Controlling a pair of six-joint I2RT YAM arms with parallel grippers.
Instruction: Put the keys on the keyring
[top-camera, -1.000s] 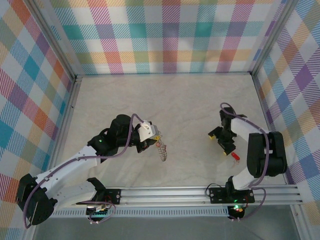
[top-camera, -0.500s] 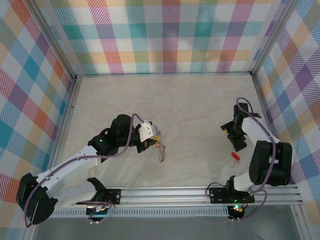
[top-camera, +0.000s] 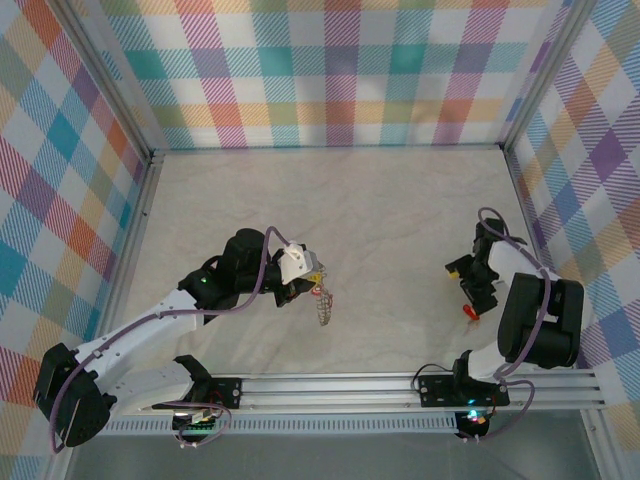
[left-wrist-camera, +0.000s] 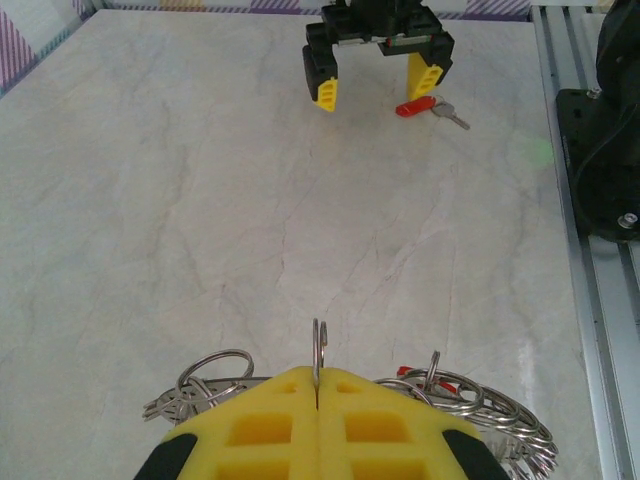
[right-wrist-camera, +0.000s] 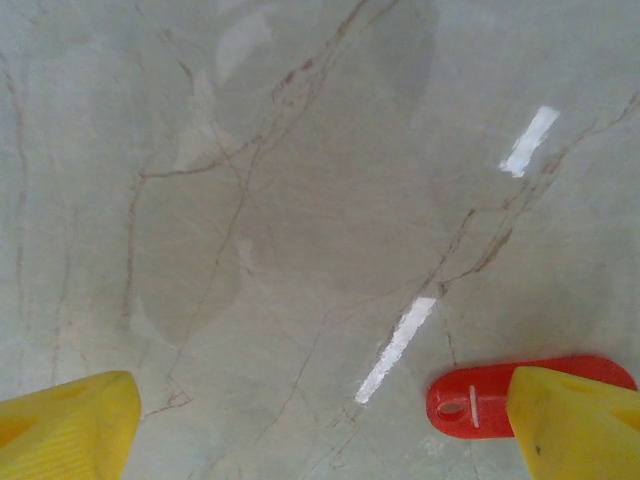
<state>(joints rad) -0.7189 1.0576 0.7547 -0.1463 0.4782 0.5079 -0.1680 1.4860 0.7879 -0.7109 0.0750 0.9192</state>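
Left tool (left-wrist-camera: 316, 392) is clenched on the keyring (left-wrist-camera: 495, 415), which hangs from its pads above the table (left-wrist-camera: 200, 200). The red bit (left-wrist-camera: 430, 374) among the coils is probably a key, too blurred to confirm. Farther out, right tool (left-wrist-camera: 375, 85) is spread wide just over the table, one finger partly covering a red-headed key (right-wrist-camera: 475, 405) lying flat.

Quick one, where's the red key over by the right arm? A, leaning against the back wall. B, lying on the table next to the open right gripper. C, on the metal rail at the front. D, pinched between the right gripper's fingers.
B: the red key lies flat on the table, beside one finger of the right gripper, whose jaws stand wide apart.
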